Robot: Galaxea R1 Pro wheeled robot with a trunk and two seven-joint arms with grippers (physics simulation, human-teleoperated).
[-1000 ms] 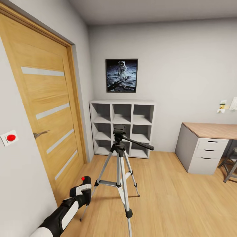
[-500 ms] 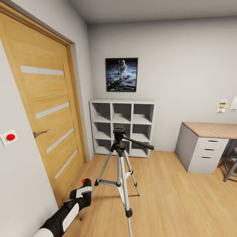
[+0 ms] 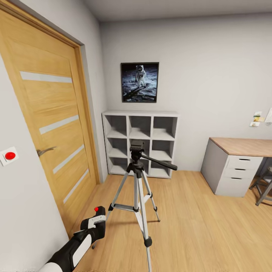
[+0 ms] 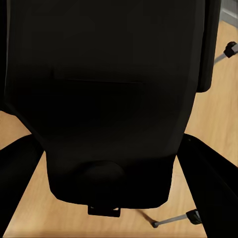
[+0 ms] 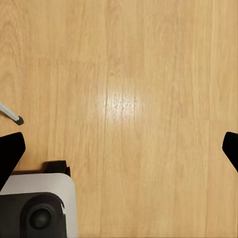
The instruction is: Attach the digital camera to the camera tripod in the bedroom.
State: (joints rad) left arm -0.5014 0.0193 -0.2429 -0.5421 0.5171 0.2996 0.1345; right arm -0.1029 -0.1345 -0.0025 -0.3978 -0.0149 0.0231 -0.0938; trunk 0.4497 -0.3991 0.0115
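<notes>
**Camera held low, beside and below the tripod head**

The left tool (image 3: 99, 221) was clenched on the digital camera (image 3: 97, 219), its red spot uppermost; in the left wrist view the black body of the camera (image 4: 109, 99) sat between the two dark fingers (image 4: 213, 183). The camera tripod (image 3: 136, 189) stood upright on the plank floor (image 3: 196, 226) of the bedroom, legs splayed, its black head (image 3: 136, 146) well above the camera and further from the robot. So the mount lay up and ahead of the left tool, and somewhat toward the robot's right. The left arm was plainly the nearer one, and the one holding the load.

The pan handle (image 3: 160, 162) ran from the tripod head out toward the desk surface (image 3: 245, 145), away from the left arm, so it left the head's near side open. The nearest tripod leg (image 3: 117, 190) slanted down close by the tool; a straight rise would likely clear it, a sideways sweep might clip it. On the far side of the tool from the tripod stood the oak door (image 3: 49, 124), giving little room that way. The white cube shelf (image 3: 139, 143) stood behind the tripod.

The right tool's fingers (image 5: 10, 151) stood wide apart over bare floor, grasping nothing.
</notes>
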